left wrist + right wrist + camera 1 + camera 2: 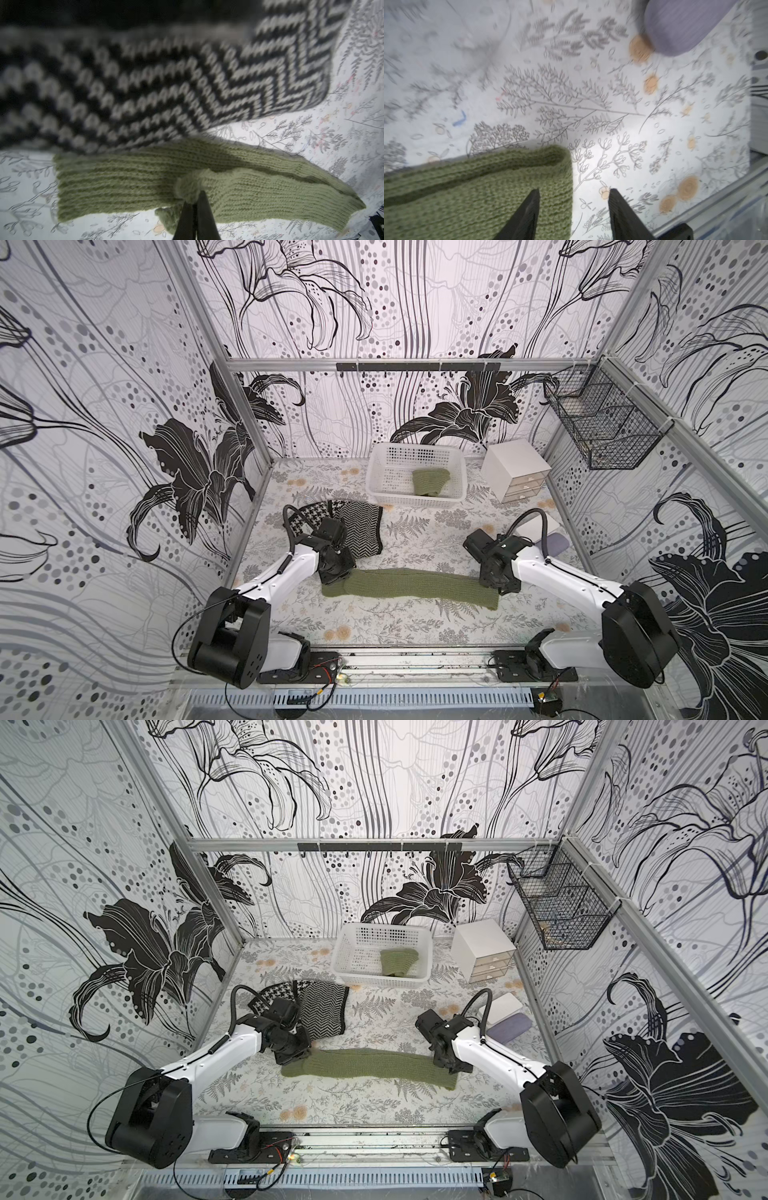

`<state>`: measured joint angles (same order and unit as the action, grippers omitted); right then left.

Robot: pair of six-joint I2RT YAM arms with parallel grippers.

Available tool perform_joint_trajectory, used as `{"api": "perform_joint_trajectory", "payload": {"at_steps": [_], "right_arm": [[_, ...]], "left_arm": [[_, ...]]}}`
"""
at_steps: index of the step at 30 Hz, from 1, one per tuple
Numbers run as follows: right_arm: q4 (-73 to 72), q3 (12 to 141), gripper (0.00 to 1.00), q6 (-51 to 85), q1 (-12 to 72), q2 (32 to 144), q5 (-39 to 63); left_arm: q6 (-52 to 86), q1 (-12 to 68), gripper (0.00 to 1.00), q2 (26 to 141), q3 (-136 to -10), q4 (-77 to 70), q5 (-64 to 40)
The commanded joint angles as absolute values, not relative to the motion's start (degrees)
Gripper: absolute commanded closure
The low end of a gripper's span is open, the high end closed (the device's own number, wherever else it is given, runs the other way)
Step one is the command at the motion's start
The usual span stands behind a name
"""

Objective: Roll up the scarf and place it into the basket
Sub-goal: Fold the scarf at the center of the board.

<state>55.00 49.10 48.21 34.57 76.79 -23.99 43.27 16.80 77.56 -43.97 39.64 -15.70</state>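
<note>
Since rolling likely starts at one end, left gripper (196, 197) is clamped on the green scarf (409, 587) at its 9 o'clock end; right gripper (574, 190), jaws apart, straddles its 3 o'clock edge. Scarf lies flat on bench (415, 539), 6 o'clock of basket (415, 502).

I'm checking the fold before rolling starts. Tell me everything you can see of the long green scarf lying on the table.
The green scarf is an olive ribbed knit that looks soft and thick. It lies in a long flat band across the floral table, doubled over itself in layers and not yet rolled. The left claw is shut on a pinch of fabric near one end. The open right claw straddles the edge at the other end.
</note>
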Motion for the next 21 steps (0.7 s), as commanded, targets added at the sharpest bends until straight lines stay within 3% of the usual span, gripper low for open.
{"api": "perform_joint_trajectory", "payload": {"at_steps": [1, 6, 11, 21], "right_arm": [[59.1, 52.6, 0.44, 46.7, 34.4, 74.2, -30.0], [57.2, 53.1, 0.44, 44.1, 34.4, 67.4, -28.1], [58.9, 53.3, 0.42, 42.5, 34.4, 69.4, -26.9], [48.5, 47.3, 0.42, 42.1, 34.4, 76.3, -16.3]], "left_arm": [[44.0, 17.8, 1.00, 78.2, -46.1, 33.5, -19.0], [43.1, 17.9, 1.00, 74.7, -51.1, 43.3, -15.6], [43.9, 15.4, 1.00, 65.6, -50.3, 57.3, -8.3], [40.9, 3.8, 1.00, 71.5, -46.8, 49.4, -8.0]]}}
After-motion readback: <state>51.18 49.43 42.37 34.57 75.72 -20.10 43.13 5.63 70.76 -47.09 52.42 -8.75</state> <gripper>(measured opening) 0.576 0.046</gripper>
